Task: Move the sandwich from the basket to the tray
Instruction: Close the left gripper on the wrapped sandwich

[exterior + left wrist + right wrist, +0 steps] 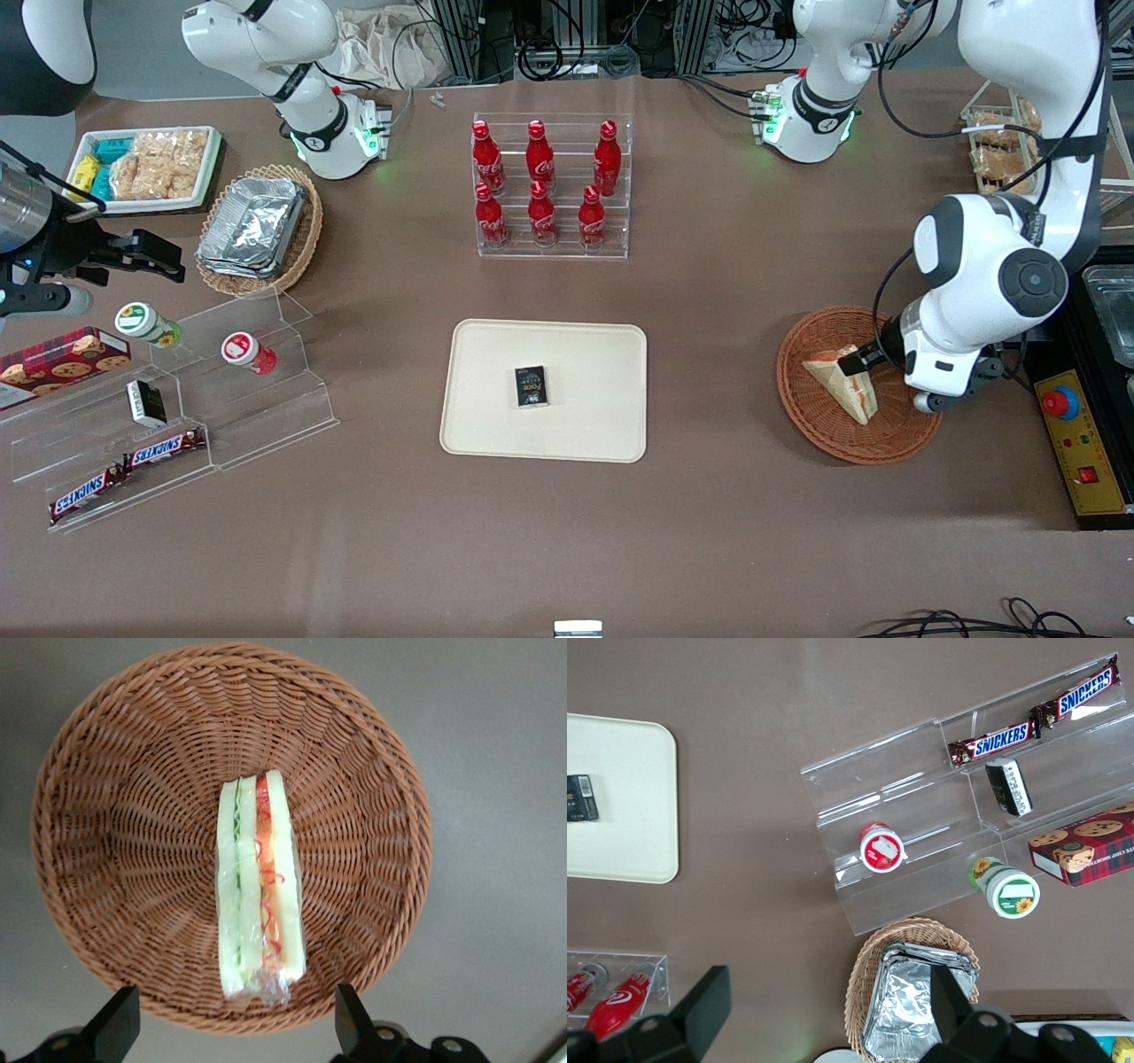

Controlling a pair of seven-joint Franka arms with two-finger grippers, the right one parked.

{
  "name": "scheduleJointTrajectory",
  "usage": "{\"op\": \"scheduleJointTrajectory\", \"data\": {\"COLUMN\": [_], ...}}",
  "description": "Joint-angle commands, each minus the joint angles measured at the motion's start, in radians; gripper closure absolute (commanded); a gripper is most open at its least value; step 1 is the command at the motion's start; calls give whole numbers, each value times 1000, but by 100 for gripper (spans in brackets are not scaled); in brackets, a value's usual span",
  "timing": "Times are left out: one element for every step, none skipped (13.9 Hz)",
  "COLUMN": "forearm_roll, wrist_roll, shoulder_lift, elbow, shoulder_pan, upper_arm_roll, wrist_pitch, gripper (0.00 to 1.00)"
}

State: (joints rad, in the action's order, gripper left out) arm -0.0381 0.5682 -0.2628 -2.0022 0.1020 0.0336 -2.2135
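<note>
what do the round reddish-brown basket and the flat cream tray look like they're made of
The round reddish-brown basket looks like woven wicker or rattan: interlaced strands, braided rim, slight sheen. The flat cream tray looks like smooth matte moulded plastic, though that's uncertain. The open gripper hovers over the basket, above the sandwich.

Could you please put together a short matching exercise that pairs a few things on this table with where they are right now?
Things:
1. sandwich
2. black box
3. gripper
4. red bottles

Places:
A. on the tray
B. in a clear rack
C. in the basket
D. over the basket, jaws open on either side of the sandwich's end

Pairs: 1-C, 2-A, 3-D, 4-B
</note>
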Motion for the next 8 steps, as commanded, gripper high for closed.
{"op": "scheduleJointTrajectory", "data": {"forearm_roll": [-31,-42,-42,-43,-45,-45,-45,-45], "wrist_roll": [22,24,41,56,62,62,62,62], "shoulder_lift": [-15,-28,-41,-52,-59,-62,-62,-61], "elbow": [-26,-26,-26,-26,-30,-41,-52,-67], "shoulder_pan": [-2,-2,-2,-2,-2,-2,-2,-2], "upper_arm_roll": [3,3,3,3,2,2,2,3], "wrist_pitch": [-66,-80,-95,-113,-127,-140,-150,-166], "gripper": [1,1,1,1,1,1,1,2]}}
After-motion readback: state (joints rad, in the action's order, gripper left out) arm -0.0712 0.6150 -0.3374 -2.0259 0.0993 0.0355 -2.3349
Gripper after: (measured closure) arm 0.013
